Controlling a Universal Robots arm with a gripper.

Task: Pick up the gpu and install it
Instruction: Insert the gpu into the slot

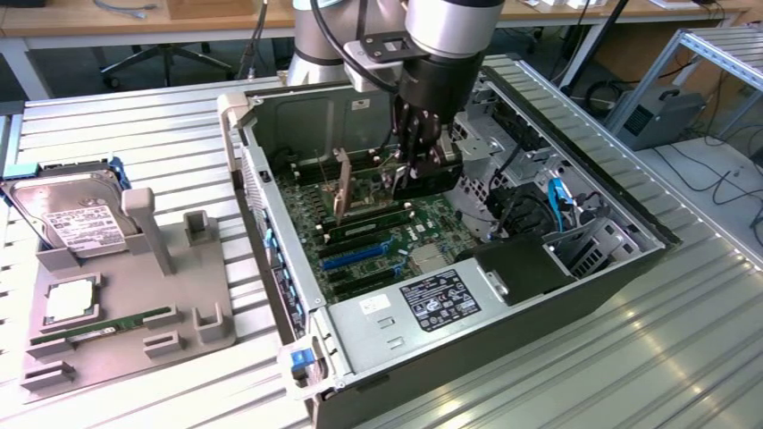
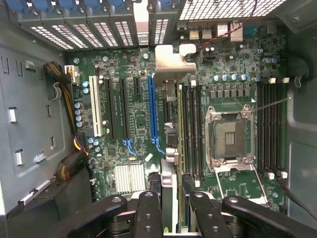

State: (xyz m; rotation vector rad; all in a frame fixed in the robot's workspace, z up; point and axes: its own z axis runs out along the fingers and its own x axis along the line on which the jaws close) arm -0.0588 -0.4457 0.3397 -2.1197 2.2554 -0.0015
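Metal workbench (image 1: 667, 340) | open PC case (image 1: 620, 268) | pincer (image 2: 169, 198) part-closed, gripping gpu (image 2: 168, 124) edge-on above motherboard (image 2: 129, 129)

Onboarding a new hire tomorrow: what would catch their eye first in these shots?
Probably the open computer case lying on the slatted metal table, with the arm's gripper reaching down inside it. The gpu sits edge-on in the jaws above the motherboard, its pale bracket toward the rear slots. After that, the grey holder on the exterior view's left, carrying a hard drive and a green memory stick.
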